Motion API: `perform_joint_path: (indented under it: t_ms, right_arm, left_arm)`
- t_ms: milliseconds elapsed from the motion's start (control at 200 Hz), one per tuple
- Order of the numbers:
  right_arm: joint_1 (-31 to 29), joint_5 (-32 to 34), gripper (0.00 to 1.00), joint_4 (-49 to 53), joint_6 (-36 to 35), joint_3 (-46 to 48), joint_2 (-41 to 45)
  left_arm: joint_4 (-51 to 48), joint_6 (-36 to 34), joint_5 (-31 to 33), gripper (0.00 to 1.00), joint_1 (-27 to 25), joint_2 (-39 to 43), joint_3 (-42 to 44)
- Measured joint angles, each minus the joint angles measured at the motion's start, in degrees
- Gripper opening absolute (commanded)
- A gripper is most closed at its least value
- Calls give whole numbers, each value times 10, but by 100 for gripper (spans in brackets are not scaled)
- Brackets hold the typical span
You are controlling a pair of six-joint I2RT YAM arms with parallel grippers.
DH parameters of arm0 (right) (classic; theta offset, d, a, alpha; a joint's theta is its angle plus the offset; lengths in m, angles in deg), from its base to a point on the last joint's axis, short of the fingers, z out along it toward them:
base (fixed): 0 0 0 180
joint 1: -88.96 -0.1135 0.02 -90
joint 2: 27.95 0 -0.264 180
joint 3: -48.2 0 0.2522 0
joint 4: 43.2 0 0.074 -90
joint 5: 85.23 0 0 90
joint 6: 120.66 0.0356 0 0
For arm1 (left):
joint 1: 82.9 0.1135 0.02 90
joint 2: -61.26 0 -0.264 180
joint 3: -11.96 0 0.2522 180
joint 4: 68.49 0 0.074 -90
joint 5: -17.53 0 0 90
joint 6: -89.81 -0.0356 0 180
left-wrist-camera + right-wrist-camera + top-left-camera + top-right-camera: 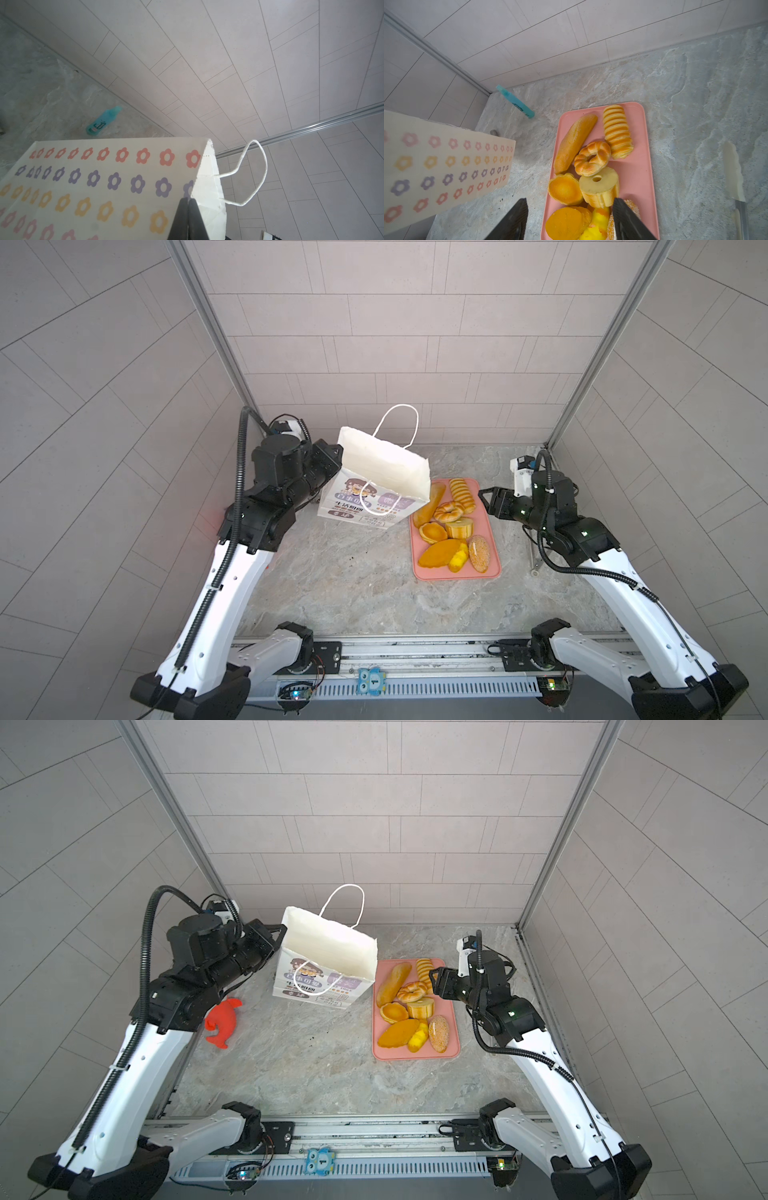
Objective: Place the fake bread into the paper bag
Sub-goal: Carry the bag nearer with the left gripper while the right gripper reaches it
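Fake bread (446, 512) lies piled on the pink tray (482, 531) beside the paper bag (382, 466), whose rim the left tool (188, 201) pinches; the right tool (569, 200) hovers above the tray, jaws apart, empty.

On the desk (353, 585) a bag (386, 472) stands left of centre toward the back, mouth up. Just right of it a tray (457, 574) lies lengthwise front to back. The bread (438, 553) is on the tray: long loaf (430, 504) and ridged loaf (462, 494) at the rear, ring (448, 512), tart (433, 531) and cake (459, 527) in the middle, three pieces in front. A toy (222, 1021) lies left of the bag, a bottle (516, 101) behind it by the back wall. The left gripper (340, 450) is at the bag's upper left edge; the right gripper (484, 499) hangs over the tray's right side.
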Motion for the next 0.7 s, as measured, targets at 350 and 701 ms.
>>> perform_joint_path:
  t_ms: [350, 701]
  right_arm:
    - [-99, 38, 66, 20, -12, -9, -42]
    - [-199, 56, 65, 10, -15, 19, -63]
  left_arm:
    - [-29, 65, -1, 0, 10, 106, 181]
    - [-9, 91, -77, 0, 132, 170, 270]
